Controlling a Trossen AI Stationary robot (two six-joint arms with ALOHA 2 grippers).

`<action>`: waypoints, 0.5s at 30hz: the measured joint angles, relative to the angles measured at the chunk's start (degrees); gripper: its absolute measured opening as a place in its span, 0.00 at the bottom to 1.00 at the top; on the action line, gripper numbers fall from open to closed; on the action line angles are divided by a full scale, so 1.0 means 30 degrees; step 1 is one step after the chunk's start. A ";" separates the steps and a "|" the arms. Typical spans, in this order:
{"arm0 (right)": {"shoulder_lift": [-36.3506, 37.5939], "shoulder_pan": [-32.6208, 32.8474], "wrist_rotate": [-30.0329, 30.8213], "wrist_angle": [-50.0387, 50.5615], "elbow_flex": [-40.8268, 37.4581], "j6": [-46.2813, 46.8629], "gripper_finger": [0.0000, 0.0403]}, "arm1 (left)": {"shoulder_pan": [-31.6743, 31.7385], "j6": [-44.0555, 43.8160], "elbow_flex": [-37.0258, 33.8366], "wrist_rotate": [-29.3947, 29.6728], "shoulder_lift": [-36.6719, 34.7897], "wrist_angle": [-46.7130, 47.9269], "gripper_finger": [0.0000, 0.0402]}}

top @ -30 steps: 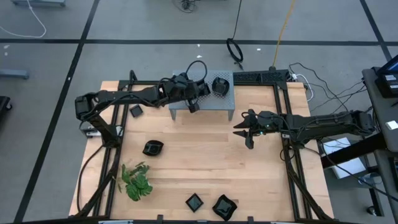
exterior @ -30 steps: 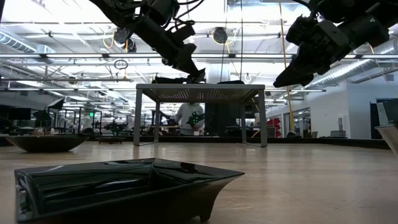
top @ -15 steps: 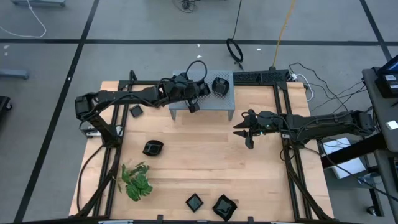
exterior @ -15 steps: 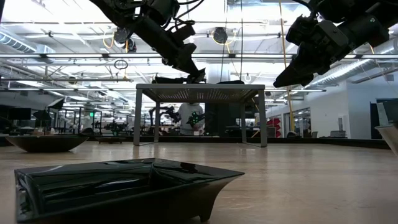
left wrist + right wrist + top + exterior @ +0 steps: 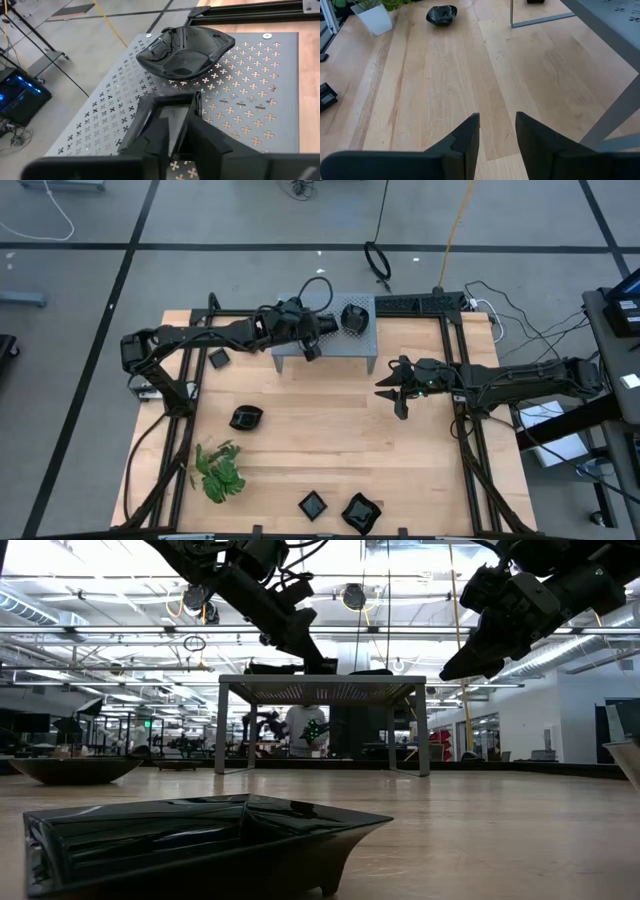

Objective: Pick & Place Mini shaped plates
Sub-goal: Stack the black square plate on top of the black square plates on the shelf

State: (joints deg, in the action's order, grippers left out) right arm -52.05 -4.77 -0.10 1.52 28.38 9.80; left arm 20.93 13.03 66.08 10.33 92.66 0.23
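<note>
The grey perforated stand [image 5: 340,345] stands at the table's far middle. On its top rests a rounded black mini plate [image 5: 353,317] [image 5: 185,50]. Beside that plate lies a small square black mini plate [image 5: 167,112], flat on the stand. My left gripper [image 5: 322,326] [image 5: 182,125] reaches over the stand from the table's left, fingers a little apart around that square plate's side. My right gripper [image 5: 385,388] [image 5: 497,125] hangs open and empty above the bare wood right of the stand. My left gripper has one side wall [image 5: 195,107] of the square plate between its parted fingers, one finger inside the dish and one outside. The fingers slant down from the table's left. Whether a finger touches the wall, I cannot tell. The plate's underside is on the stand's top.
Other black plates lie on the wood: a square one [image 5: 218,359] at the far left, a rounded one [image 5: 246,418] left of the middle, and two [image 5: 313,504] [image 5: 361,512] at the near edge. A green sprig [image 5: 220,472] stands at the near left.
My left gripper's fingers have parted a little over the stand without the arm shifting. The square plate stays on the stand's top.
</note>
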 joint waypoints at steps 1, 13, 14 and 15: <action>0.0000 -0.0001 0.0000 0.0000 0.0000 0.0001 0.29 | 0.0000 0.0117 0.0000 0.0000 0.0000 0.0000 0.22; 0.0000 -0.0001 0.0000 0.0000 0.0000 -0.0007 0.29 | -0.0434 0.0694 -0.0007 -0.1159 0.0000 -0.1437 0.39; 0.0000 0.0005 0.0000 0.0000 0.0000 -0.0001 0.29 | -0.0581 0.0694 -0.0007 -0.1169 0.0000 -0.1472 0.39; 0.0000 0.0003 0.0000 0.0000 0.0000 -0.0003 0.29 | -0.0754 0.0680 -0.0007 -0.1252 0.0000 -0.1473 0.39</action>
State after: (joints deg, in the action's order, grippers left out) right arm -52.05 -4.76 -0.10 1.52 28.38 9.79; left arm 18.67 15.07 66.06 6.57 92.66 -4.19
